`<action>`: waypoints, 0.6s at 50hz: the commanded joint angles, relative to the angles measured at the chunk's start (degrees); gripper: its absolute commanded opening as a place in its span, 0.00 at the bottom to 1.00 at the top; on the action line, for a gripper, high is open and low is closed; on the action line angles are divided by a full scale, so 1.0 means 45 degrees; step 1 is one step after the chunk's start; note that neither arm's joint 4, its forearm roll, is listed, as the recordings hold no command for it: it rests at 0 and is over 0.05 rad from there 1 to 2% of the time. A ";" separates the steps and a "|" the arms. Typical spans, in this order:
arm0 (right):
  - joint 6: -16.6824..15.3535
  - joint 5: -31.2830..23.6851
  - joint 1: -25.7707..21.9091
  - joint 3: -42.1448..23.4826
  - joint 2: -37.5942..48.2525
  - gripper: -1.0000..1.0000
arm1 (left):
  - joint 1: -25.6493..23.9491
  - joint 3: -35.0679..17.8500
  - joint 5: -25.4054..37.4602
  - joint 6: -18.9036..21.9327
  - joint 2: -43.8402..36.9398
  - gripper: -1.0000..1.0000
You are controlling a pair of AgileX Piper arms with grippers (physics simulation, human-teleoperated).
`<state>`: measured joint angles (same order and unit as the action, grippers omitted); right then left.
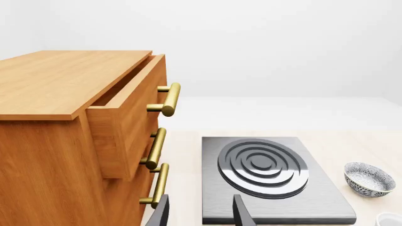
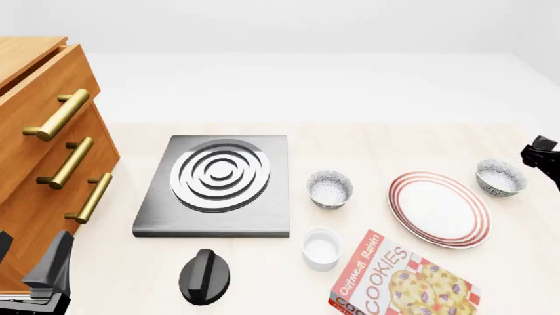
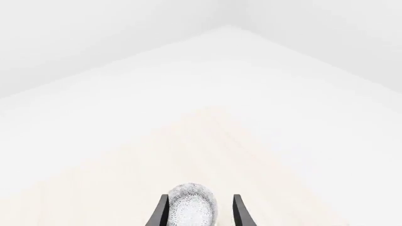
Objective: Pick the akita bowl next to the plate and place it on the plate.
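In the right wrist view the right gripper [image 3: 199,212] has its two dark fingers [image 3: 157,213] spread apart, and the speckled akita bowl [image 3: 191,207] shows between them; whether the fingers touch it I cannot tell; in the front view only a dark part of this gripper [image 2: 542,157] shows at the right edge, just right of the akita bowl [image 2: 501,177]. This bowl stands on the table [image 2: 368,138] just right of the plate [image 2: 439,209], at the plate's far right, close to its red-ringed rim but not on it.

The left gripper [image 1: 201,212] also has its fingers apart, with nothing between them; it is at the near left corner [image 2: 44,275], in front of the wooden cabinet [image 2: 44,151], whose top drawer [image 1: 129,117] is pulled out a little.

A second speckled bowl [image 2: 330,188] stands left of the plate, between it and the stove plate [image 2: 219,184]; a plain white cup [image 2: 321,248] is just near of this bowl; a cookie box [image 2: 398,282] lies near of the plate; a black knob [image 2: 204,275] lies near of the stove plate.
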<state>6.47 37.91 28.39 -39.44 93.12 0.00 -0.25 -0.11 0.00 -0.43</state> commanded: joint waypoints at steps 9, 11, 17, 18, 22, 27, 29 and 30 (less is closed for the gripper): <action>0.0104 0.0141 0.0075 -0.0233 0.0587 1.00 | 0.0000 0.0000 0.0000 0.0000 0.0000 1.00; 0.0112 0.0138 0.0078 -0.0247 0.0607 1.00 | 0.0000 0.0000 0.0000 0.0000 0.0000 1.00; 0.0150 0.0167 0.0110 -0.0324 0.0780 1.00 | 0.0000 0.0000 0.0000 0.0000 0.0000 1.00; 0.0168 0.0176 0.0124 -0.0352 0.0844 1.00 | 0.0000 0.0000 0.0000 0.0000 0.0000 1.00; 0.0182 0.0188 0.0153 -0.0425 0.0982 1.00 | 0.0000 0.0000 0.0000 0.0000 0.0000 1.00; 0.0188 0.0182 0.0160 -0.0453 0.1027 1.00 | 0.0000 0.0000 0.0000 0.0000 0.0000 1.00; 0.0188 0.0182 0.0160 -0.0453 0.1027 1.00 | 0.0000 0.0000 0.0000 0.0000 0.0000 1.00; 0.0214 0.0167 0.0173 -0.0577 0.1246 1.00 | 0.0000 0.0000 0.0000 0.0000 0.0000 1.00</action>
<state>7.20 38.64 28.99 -41.18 97.12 0.00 -0.25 -0.11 0.00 -0.43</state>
